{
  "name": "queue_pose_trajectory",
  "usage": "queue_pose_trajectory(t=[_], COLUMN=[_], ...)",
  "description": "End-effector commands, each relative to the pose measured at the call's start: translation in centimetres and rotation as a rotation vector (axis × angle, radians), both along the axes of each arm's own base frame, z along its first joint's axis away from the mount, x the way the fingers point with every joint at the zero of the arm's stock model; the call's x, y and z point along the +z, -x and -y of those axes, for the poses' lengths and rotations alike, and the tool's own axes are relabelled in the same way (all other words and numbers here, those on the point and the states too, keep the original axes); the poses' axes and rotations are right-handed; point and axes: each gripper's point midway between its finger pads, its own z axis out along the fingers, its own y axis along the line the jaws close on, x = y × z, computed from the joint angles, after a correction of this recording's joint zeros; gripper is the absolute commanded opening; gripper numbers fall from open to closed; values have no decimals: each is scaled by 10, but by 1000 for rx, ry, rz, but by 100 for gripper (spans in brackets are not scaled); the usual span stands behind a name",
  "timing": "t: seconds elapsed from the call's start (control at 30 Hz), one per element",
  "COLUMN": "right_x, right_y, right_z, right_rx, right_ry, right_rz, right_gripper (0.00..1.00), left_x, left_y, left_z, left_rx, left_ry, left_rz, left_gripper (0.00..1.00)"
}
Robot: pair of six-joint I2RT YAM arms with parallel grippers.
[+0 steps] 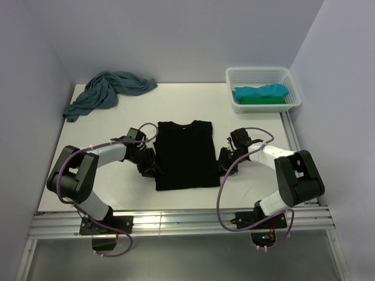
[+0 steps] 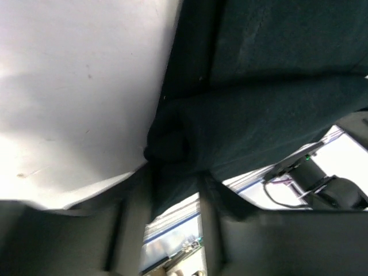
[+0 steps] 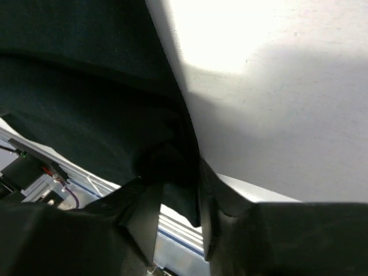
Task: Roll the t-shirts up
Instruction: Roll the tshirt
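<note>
Since it's all thin cloth, expect it to be limp, light and without stiffness. It'll bunch and drag rather than slide, so take it at an edge or corner, both sides at once.

Far left on the table, the blue shirt lies crumpled, well apart from both arms.

The left gripper is at the left edge of the black shirt, lower half. Its jaws are part open with a wad of black cloth between the fingers; can't tell if it's pinched or just sitting in the gap.

The black shirt is flat mid-table, collar away from the arms, a rectangle with no sleeves showing, not yet rolled.

The right gripper mirrors that on the right edge: part open, cloth bunched in the gap, hold unclear.

Far right is the basket, with the turquoise shirt and green shirt inside.

Top view gives the layout, but the fingers are lost against the black. Wrist views show the wad in each gap and the rail beyond — none of the other shirts.
</note>
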Motion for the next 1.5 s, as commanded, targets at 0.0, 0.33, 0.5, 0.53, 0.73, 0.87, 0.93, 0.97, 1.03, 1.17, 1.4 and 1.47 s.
queue_pose_trajectory(t=[0.0, 0.33, 0.5, 0.53, 0.73, 0.87, 0.93, 0.97, 1.03, 1.17, 1.4, 1.47], right_x=[-10, 15, 41, 45, 63, 67, 63, 63, 63, 60, 43, 43], right_y=[4, 3, -5, -5, -15, -21, -23, -24, -25, -23, -18, -23], right_z=[-1, -8, -13, -16, -23, -26, -25, -25, -26, -26, -16, -1], right_rx=[11, -11, 2, 8, 24, -10, -14, -16, -15, -6, 67, 83], right_ry=[6, -8, -29, -46, -111, -169, -164, -168, -177, -177, -5, 83], right_rz=[-14, -112, -159, -176, -281, -338, -347, -347, -345, -328, -145, -67], right_gripper=[34, 0, 0, 0, 0, 0, 0, 0, 0, 0, 50, 52], left_x=[-27, -17, -5, -4, -1, 7, 7, 8, 9, 8, -10, -17], left_y=[22, 27, 27, 27, 23, 15, 8, 6, 0, -16, -52, -54], left_z=[-6, -10, -4, -4, -11, -9, -10, -10, -10, -11, -18, -21], left_rx=[-24, -11, -16, -16, 22, 59, 75, 74, 71, 51, -53, -82], left_ry=[-67, -114, -61, -50, 14, 74, 79, 79, 70, 57, -31, -55], left_rz=[-51, -147, -226, -236, -308, -323, -331, -330, -327, -291, -232, -246], left_gripper=[38, 0, 0, 1, 1, 0, 1, 1, 1, 1, 0, 1])
